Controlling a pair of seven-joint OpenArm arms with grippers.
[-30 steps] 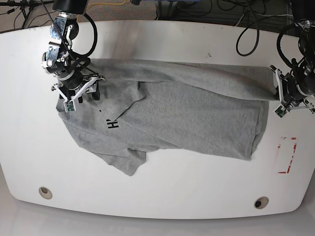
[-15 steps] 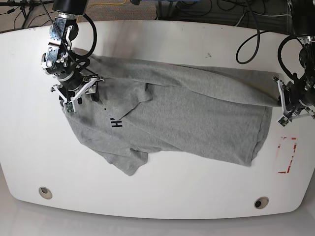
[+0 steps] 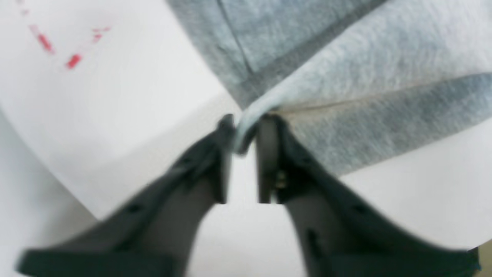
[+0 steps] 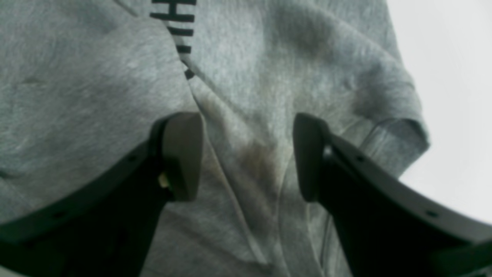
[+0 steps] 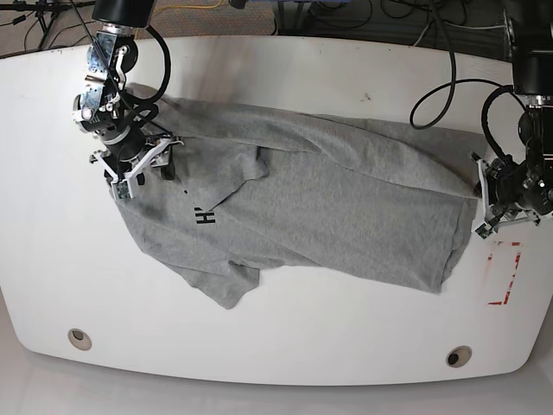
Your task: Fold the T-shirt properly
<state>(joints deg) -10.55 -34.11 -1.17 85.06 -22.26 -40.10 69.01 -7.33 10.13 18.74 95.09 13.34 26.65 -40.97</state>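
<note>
Grey T-shirt (image 5: 328,207) edge in left claw (image 3: 244,132) | white table (image 5: 285,346) around

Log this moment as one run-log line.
T-shirt: spread, partly folded | left end effector: fabric edge between jaws | right end effector: open over shirt

Soft, matt heather-grey cotton of the T-shirt (image 5: 346,207) lies on the smooth, faintly glossy white table (image 5: 285,337). My fingers (image 4: 184,154) are matt black plastic, their pads smooth against the fuzzy knit
</note>
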